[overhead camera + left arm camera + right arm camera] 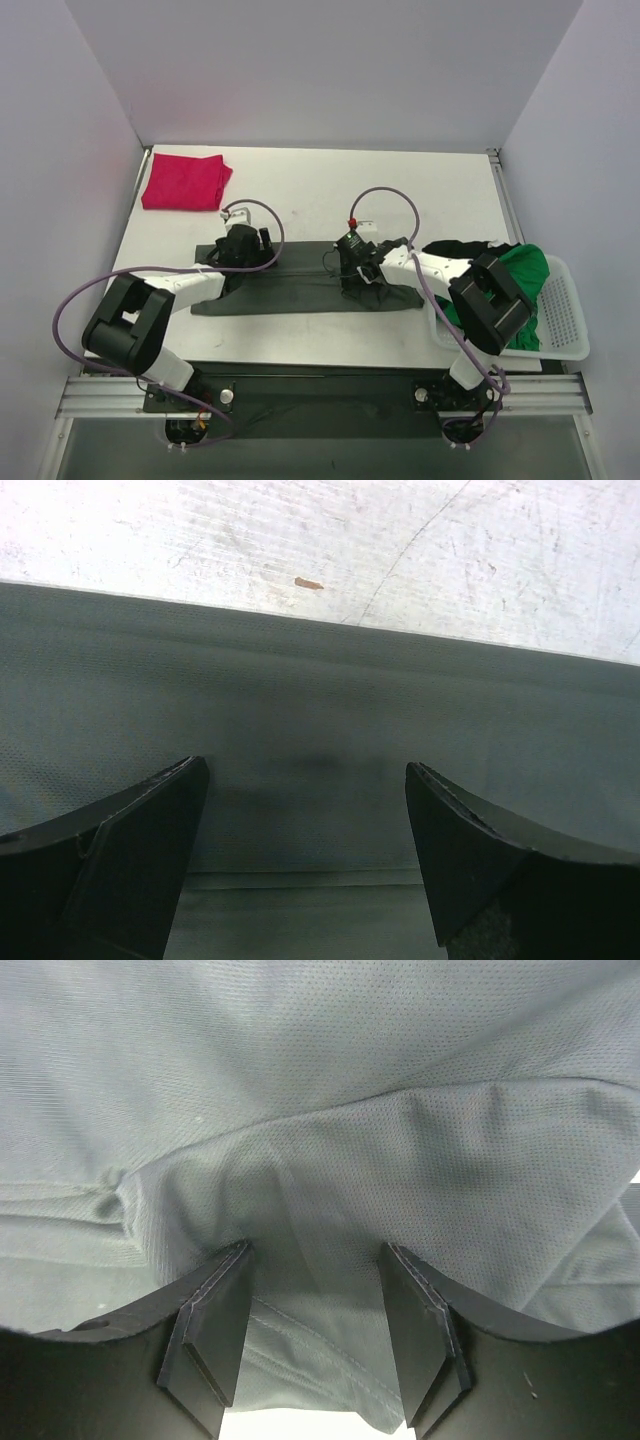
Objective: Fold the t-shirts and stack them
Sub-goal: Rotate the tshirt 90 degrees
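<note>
Dark mesh cloth: the grey-green t-shirt (300,292) lies as a long flat band across the middle of the bench (420,190), just beyond the arm bases. Over its left part the left tool (305,770) hovers low, released, jaws wide, near the band's far edge. On its right part the right tool (315,1250) sits half-spread astride a raised ridge of cloth; cannot tell if it truly pinches.

Judgement: take both ends at matching edges, catch every layer, lift level, lay over without dragging.

Right side: white basket (568,322) holding the bright green t-shirt (525,270) and black t-shirt (460,247). Far left corner: magenta-red t-shirt (185,182), folded, likely stack base.
</note>
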Tool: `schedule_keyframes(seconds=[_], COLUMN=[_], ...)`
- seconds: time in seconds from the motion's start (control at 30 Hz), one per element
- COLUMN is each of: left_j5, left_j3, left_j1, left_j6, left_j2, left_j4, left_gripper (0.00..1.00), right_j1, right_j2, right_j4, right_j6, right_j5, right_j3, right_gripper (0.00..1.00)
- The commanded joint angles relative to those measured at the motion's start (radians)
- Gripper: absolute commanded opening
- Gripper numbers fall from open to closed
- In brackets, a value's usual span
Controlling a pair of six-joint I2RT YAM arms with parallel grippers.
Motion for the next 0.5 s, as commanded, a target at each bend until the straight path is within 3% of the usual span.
schedule_keyframes(seconds=[0.0,0.47], left_j5=[-0.026,-0.009], left_j3=[0.0,-0.126], left_j1=[0.0,-0.008], left_j6=[0.007,-0.065], left_j2=[0.005,-0.124], left_j4=[0.063,0.051], left_gripper=[0.91,0.92], right_j1=[0.003,-0.156], right_j2=[0.021,0.127], right_j4=[-0.025,-0.071], right_j6=[0.026,-0.039], right_j5=[0.013,-0.089], right_j3=[-0.004,0.128], right_gripper=[0.53,0.53])
